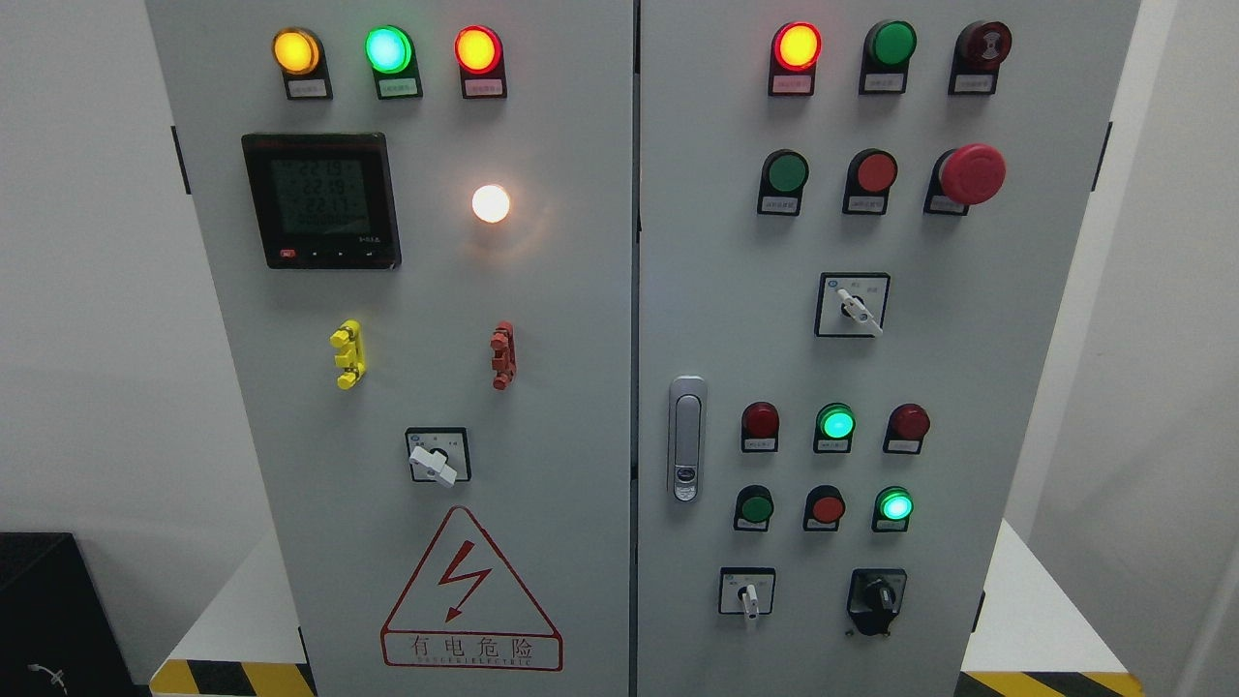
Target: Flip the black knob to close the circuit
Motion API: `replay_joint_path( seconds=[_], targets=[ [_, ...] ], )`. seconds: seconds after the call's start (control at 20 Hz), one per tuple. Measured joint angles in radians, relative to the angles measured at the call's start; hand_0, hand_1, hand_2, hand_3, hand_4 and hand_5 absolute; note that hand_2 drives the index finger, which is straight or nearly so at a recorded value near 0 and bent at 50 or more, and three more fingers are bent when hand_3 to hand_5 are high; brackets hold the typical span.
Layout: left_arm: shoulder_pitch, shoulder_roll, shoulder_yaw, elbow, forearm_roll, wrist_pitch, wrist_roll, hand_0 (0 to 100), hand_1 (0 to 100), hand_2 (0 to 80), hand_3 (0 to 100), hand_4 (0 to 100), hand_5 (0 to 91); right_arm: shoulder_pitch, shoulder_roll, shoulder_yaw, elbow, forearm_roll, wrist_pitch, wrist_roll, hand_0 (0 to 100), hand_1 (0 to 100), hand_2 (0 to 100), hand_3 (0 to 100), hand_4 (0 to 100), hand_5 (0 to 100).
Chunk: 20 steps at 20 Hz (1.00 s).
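Observation:
The black knob sits on a black square plate at the lower right of the grey cabinet's right door. Its handle points roughly up and a little to the left. Neither of my hands nor arms shows anywhere in the head view.
Left of the black knob is a white-handled selector. Two more selectors sit higher up. Above are lit and unlit lamps and push buttons, a red mushroom stop button, a door latch and a meter.

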Motion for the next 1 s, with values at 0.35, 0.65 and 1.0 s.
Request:
replay_joint_path(
  seconds=[0.35, 0.65, 1.0],
  targets=[
    [0.0, 0.0, 0.0, 0.0, 0.0, 0.004, -0.001, 12, 56, 0.0, 0, 0, 0.0, -0.046, 0.0, 0.019, 0.005, 0.003, -0.058, 0.001, 0, 19, 0, 0, 0, 0],
    [0.0, 0.0, 0.0, 0.0, 0.0, 0.003, -0.001, 12, 56, 0.0, 0, 0, 0.0, -0.108, -0.002, 0.036, 0.028, 0.025, -0.137, -0.026, 0, 19, 4, 13, 6, 0],
    [0.0, 0.0, 0.0, 0.0, 0.0, 0.001, -0.001, 12, 56, 0.0, 0, 0, 0.0, -0.133, -0.015, 0.045, -0.087, 0.119, -0.154, -0.145, 0, 22, 29, 49, 36, 15]
  ],
)
